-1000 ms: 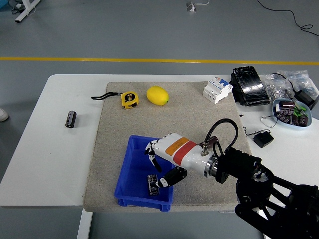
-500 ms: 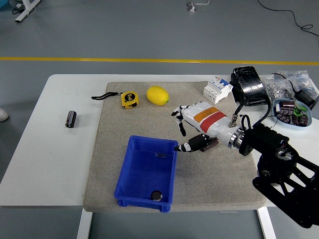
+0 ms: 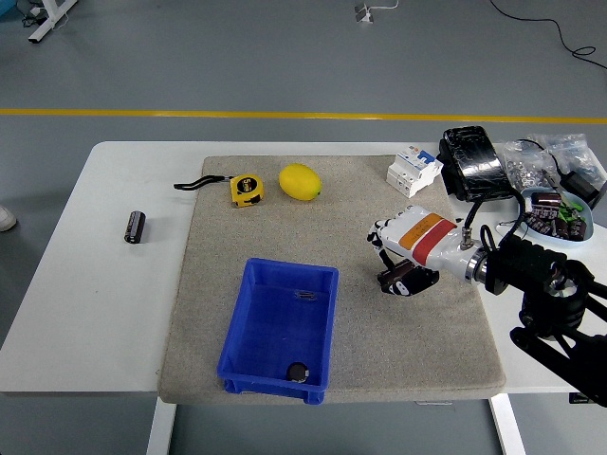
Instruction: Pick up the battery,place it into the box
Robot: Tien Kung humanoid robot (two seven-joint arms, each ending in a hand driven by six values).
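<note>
A small dark battery [image 3: 298,372] lies inside the blue box [image 3: 248,322], near its front wall. Another dark cylindrical battery [image 3: 136,227] rests on the bare white table at the far left. My right hand [image 3: 387,265], white-backed with an orange-red band, hovers over the grey mat to the right of the box, apart from it. Its fingers [image 3: 378,239] are loosely bent and hold nothing. The left arm does not show.
A yellow tape measure [image 3: 247,189] and a lemon [image 3: 300,182] sit at the mat's far side. A white circuit breaker [image 3: 414,171], a black pack [image 3: 475,163], a black adapter [image 3: 501,263] and a bowl of parts [image 3: 555,214] crowd the right.
My right hand released the battery into the box, then drew back to the right, away from the box. The battery now lies at the box's front.
</note>
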